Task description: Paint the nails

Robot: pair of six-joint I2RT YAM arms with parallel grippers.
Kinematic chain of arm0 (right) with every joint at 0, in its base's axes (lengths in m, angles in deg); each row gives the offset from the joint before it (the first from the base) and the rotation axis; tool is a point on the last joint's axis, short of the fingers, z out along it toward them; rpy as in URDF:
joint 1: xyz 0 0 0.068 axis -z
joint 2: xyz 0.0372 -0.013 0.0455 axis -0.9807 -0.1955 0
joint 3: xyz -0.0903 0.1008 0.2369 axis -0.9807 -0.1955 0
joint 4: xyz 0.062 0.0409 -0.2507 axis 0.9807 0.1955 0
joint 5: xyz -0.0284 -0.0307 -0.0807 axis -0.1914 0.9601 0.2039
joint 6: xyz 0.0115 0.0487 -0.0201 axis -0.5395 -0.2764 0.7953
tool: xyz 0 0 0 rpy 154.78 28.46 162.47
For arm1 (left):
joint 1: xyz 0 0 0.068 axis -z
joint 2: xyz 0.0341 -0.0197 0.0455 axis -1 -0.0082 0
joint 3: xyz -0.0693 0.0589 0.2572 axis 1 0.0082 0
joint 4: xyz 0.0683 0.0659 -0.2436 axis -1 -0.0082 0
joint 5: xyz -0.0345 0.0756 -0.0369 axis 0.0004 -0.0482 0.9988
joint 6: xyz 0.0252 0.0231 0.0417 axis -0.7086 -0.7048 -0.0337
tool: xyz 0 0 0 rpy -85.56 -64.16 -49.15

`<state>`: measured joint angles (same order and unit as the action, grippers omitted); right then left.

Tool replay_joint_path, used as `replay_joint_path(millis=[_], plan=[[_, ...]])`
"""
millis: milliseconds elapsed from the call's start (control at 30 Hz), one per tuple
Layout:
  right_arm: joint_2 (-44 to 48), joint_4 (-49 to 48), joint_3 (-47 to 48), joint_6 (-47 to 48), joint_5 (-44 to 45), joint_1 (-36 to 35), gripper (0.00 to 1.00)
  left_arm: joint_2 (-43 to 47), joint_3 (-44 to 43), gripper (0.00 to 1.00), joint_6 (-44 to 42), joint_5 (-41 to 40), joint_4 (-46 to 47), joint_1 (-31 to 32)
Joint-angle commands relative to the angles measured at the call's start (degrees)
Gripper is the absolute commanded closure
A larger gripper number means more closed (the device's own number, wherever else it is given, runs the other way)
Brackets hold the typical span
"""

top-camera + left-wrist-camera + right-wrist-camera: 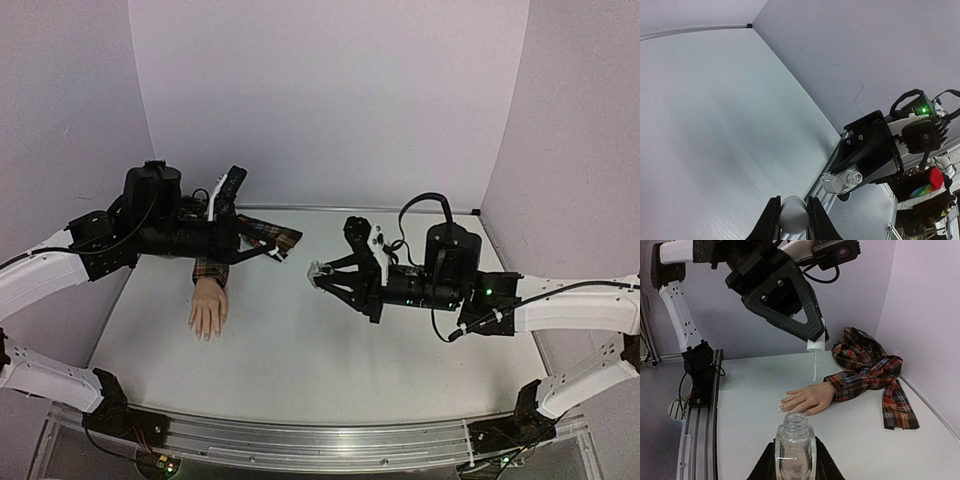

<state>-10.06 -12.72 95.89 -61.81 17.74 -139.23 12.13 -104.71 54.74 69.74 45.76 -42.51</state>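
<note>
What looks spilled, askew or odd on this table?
Nothing is spilled or broken. Only the plaid sleeve lies crumpled beyond the mannequin hand; the open bottle sits gripped in the right gripper.

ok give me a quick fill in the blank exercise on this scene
1. The right gripper is shut on a clear, uncapped ____.
2. The left gripper pinches a white cap with a thin ____ hanging from it.
3. The mannequin hand lies palm ____ on the table.
Missing words: bottle; brush; down.
</note>
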Motion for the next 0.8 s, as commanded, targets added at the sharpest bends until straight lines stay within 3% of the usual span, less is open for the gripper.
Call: replay_joint_path(millis=[0,767], plan=[[-3.1,-5.0,4.4,-1.5,-0.5,-1.0,1.0,0.9,-2.1,1.0,-1.1,0.5,4.0,0.8],[-7.9,-7.1,6.6,-1.4,1.7,-1.8,1.0,1.3,-1.7,1.0,1.7,5.8,7.9,1.0]])
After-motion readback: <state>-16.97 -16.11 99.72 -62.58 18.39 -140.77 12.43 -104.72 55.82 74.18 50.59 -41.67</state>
